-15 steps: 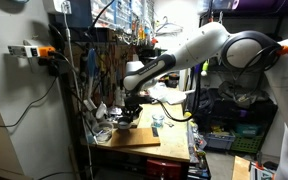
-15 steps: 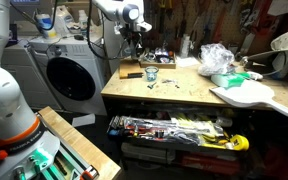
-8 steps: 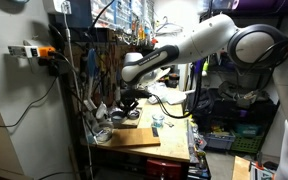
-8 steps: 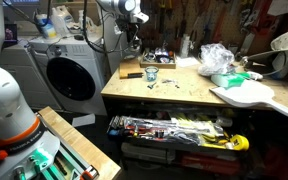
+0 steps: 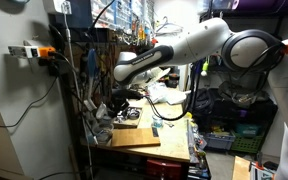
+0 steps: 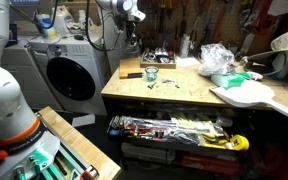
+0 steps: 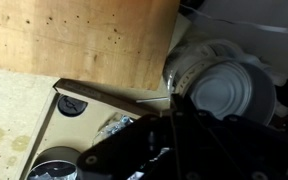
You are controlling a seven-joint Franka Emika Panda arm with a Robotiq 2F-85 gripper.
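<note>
the white round container (image 7: pixel 224 95) fills the right side of the wrist view, flat top up, nested in crumpled clear plastic (image 7: pixel 184 62) that wraps its left edge. just left of it and touching the plastic lies a shallow tray (image 7: pixel 96 92) with a thin raised rim; a small dark round piece (image 7: pixel 72 105) sits in the tray's far-left corner, and a shiny round metal thing (image 7: pixel 52 170) shows at the bottom edge, too blurred to name. beyond the tray and the container spreads a pale wooden board (image 7: pixel 84 35) flecked with dark spots. the gripper (image 5: pixel 120 103) hangs in the air just above this cluster, most likely pinching something thin; in the wrist view it is only a dark, blurred mass along the bottom, so i cannot tell what the nearly closed pincer holds. in an exterior view the cluster sits at the far left corner of the workbench (image 6: pixel 184 95), under the arm that comes down from above. a small glass (image 6: pixel 150 74) stands a little nearer and to the right of the tray, apart from it. further right on the bench rests a bulky pale plastic bag (image 6: pixel 219 57). below the benchtop an open drawer of tools (image 6: pixel 174 130) juts out, and a washing machine (image 6: pixel 72 72) stands left of the bench.
</note>
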